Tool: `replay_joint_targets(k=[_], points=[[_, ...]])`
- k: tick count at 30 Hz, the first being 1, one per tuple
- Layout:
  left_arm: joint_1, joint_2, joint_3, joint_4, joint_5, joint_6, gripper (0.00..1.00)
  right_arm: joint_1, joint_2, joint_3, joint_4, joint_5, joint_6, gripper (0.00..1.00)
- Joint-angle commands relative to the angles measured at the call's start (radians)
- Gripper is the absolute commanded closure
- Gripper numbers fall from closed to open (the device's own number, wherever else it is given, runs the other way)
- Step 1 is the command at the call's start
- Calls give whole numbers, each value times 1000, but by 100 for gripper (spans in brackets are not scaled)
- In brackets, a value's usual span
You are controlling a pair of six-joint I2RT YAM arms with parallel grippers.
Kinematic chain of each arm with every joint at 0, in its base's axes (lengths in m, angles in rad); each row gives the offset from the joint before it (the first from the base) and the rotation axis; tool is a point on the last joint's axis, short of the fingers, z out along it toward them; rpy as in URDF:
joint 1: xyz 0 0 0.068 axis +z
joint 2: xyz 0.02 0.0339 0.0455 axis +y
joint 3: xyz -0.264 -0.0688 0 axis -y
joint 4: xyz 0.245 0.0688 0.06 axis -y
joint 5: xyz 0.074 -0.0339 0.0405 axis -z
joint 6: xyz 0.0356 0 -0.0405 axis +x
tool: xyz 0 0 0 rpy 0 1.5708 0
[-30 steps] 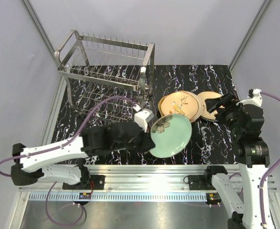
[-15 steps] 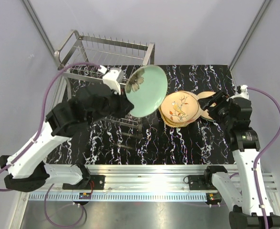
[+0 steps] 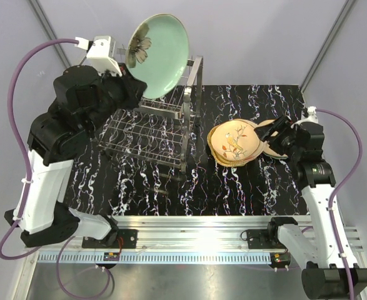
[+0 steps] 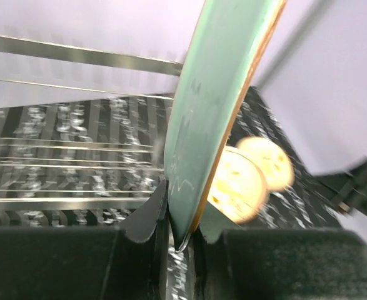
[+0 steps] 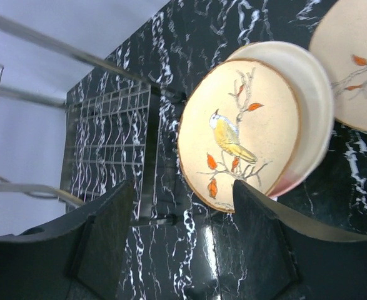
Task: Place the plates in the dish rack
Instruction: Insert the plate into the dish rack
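Pale grey walls close in a black marbled table (image 3: 246,187), and the dish rack (image 3: 149,134) stands at its far left. My left gripper (image 3: 128,62) is clamped narrow on the rim of the mint-green plate (image 3: 161,50). The plate hangs high above the rack, apart from it and tilted, with its flowered face toward the overhead camera. In the left wrist view the rim sits deep between the fingers, so I judge the hold sound. To do this well I would turn the plate upright and edge-on to the rack's wires. Then I would line it over a free slot and lower slowly until the rim rests before letting go. A tilted descent could catch the wires. My right gripper (image 5: 183,244) stands wide and empty near the stack of plates (image 3: 236,142) on the right, with the bird plate (image 5: 239,134) on top.
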Motion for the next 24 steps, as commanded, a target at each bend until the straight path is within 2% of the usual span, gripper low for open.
replay_joint_targets(k=[1,5,10,14,24], points=[[82,-13,26,174,-32,50,100,23,57,10,106,-148,-63,30],[203,-6,20,179,-36,82,100,66,111,37,143,-208,-122,31],[299,6,38,189,-85,154,100,129,175,40,180,-238,-154,31],[375,32,80,182,-131,244,100,152,205,35,183,-237,-186,31],[550,72,54,214,-118,318,100,202,217,-8,172,-229,-209,31]])
